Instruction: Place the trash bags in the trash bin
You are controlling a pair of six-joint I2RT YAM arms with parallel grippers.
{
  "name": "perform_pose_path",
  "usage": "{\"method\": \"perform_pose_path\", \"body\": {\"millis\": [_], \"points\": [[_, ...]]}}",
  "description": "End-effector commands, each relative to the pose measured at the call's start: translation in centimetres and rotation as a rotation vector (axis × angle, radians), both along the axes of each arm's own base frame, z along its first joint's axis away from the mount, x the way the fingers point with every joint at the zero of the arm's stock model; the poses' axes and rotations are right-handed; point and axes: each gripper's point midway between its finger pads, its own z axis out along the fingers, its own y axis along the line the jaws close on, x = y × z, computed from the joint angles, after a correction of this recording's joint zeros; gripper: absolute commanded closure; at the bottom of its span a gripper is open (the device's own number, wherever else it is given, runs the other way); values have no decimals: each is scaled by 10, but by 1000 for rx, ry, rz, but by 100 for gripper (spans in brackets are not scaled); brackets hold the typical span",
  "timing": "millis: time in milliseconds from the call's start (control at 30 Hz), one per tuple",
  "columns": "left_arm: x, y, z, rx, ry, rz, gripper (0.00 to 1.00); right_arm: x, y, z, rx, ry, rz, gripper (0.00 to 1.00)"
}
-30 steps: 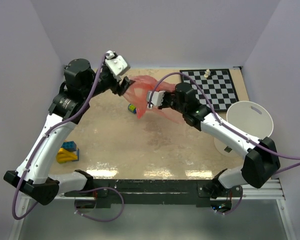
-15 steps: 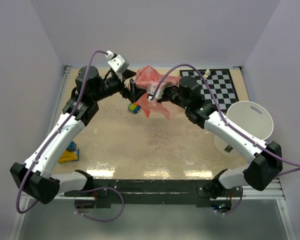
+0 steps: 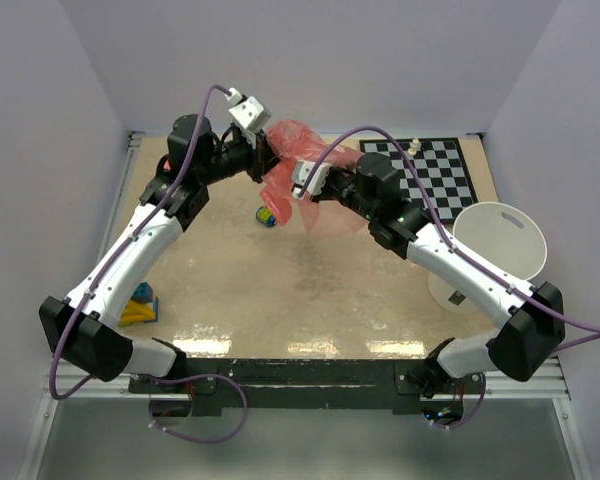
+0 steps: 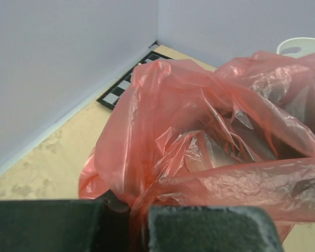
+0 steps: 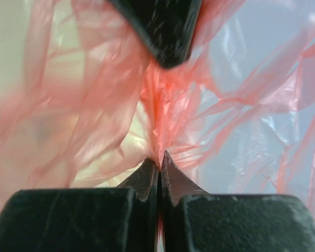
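Pale lilac walls close in a tan, mottled counter (image 3: pixel 280 290). At its far middle the two arms meet, and the red-pink bag (image 3: pixel 292 170) hangs between them, lifted off the surface in a crumpled bunch.

The left claw (image 3: pixel 264 160) is closed on the bag's upper left edge. In its wrist view the film is pinched between the two dark pads and billows out in front. The right claw (image 3: pixel 306 186) is clamped on the film just beside it, lower and to the right. Its wrist view shows the fingertips pressed together on a gathered pleat, with folds spreading both ways.

The white bin (image 3: pixel 495 240) sits at the counter's right edge, well apart from the bag and beside the right arm's forearm. Behind it, in the far right corner, lies a checkerboard (image 3: pixel 435 175) with one white chess piece (image 3: pixel 414 146) near its far edge.

A small multicoloured toy (image 3: pixel 266 216) rests on the counter below the bag. Yellow and blue toy bricks (image 3: pixel 136 304) lie near the left edge.
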Motion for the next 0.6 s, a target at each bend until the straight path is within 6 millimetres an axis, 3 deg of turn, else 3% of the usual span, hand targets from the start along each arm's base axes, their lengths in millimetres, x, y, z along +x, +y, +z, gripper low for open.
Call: {"method": "perform_pose_path", "body": {"millis": [0, 133, 333, 567], "points": [[12, 42, 43, 98, -179, 157, 100, 5, -16, 13, 30, -49, -83, 100], [14, 65, 48, 151, -219, 215, 100, 17, -32, -8, -13, -18, -149, 100], [19, 90, 33, 239, -186, 292, 100, 38, -59, -18, -63, -13, -234, 100], [19, 89, 38, 213, -200, 280, 100, 40, -65, -30, -152, -32, -233, 100]]}}
